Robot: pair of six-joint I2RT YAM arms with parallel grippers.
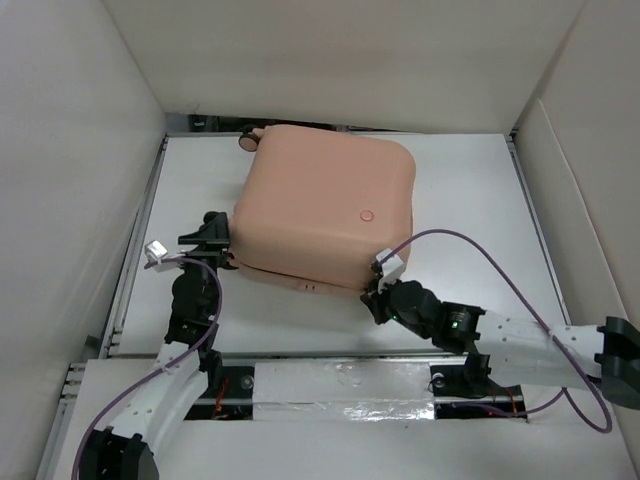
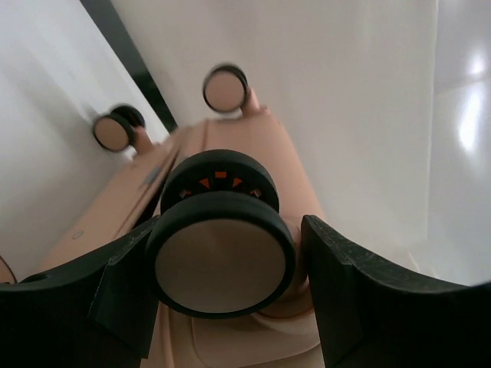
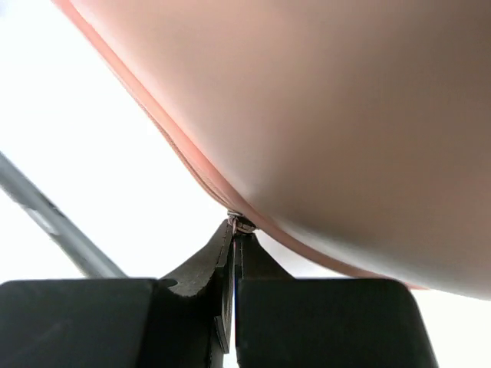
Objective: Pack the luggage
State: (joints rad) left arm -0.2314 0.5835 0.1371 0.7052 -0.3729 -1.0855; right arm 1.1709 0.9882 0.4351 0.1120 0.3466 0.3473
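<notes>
The luggage, a peach-pink hard-shell suitcase, lies flat and closed in the middle of the white table. My left gripper is at its near left corner. In the left wrist view the gripper is closed on a black-and-pink wheel, held between its fingers. My right gripper is at the near right corner. In the right wrist view it is shut on the small metal zipper pull at the seam under the shell.
White walls enclose the table on the left, back and right. A metal rail runs along the left edge. Two more wheels show at the suitcase's far end. A purple cable loops over the right arm.
</notes>
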